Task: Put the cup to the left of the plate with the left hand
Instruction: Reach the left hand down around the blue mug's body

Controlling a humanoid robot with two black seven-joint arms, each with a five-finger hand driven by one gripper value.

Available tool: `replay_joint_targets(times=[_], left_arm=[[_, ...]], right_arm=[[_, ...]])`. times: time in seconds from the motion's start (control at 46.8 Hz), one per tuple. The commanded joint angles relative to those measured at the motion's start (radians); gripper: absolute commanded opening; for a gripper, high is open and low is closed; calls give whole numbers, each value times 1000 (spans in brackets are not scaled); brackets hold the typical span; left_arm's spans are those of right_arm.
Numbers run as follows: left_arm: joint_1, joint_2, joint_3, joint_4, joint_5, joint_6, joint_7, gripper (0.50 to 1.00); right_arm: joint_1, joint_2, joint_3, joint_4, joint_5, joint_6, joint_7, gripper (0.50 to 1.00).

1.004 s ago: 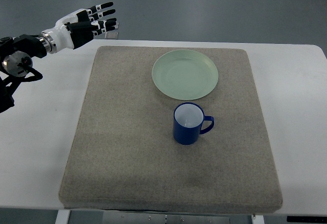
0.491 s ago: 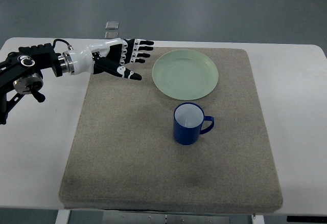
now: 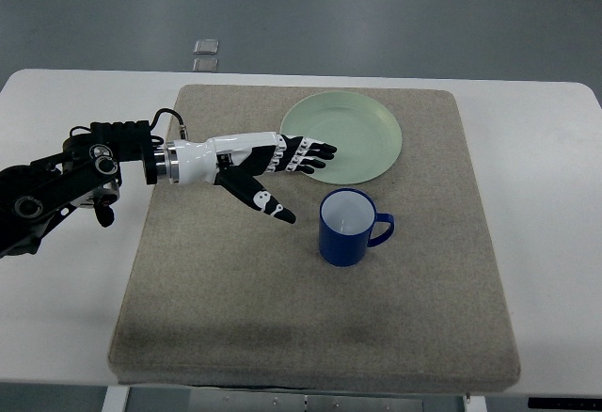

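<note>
On the grey felt mat [image 3: 235, 309], the glossy blue ceramic cup [image 3: 350, 228] stands upright just below the pale green round plate [image 3: 353, 130]. The left hand [image 3: 268, 172] hovers beside it, fingers spread, holding nothing. The cup appears rigid, slippery and breakable; grasp around its body, opposite the handle.

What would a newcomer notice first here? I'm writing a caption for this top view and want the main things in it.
The left hand, black and white with its fingers spread, reaches across the grey felt mat from the left and holds nothing. Just right of its fingertips stands a blue mug, upright and empty, its handle pointing right. Behind the mug lies a pale green plate, near the mat's far edge.
</note>
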Motion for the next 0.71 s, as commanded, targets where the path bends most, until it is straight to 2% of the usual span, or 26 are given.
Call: replay_joint_targets(times=[0.0, 0.406, 0.684], left_arm=[[9, -23, 0, 2, 10, 0, -1, 1000], [38, -103, 0, 48, 7, 97, -10, 1000], [50, -131, 0, 71, -5, 103, -15, 1000]], right_arm=[[0, 0, 0, 0, 0, 0, 0, 932], [0, 0, 0, 0, 0, -1, 0, 932], [0, 0, 0, 0, 0, 0, 0, 932]])
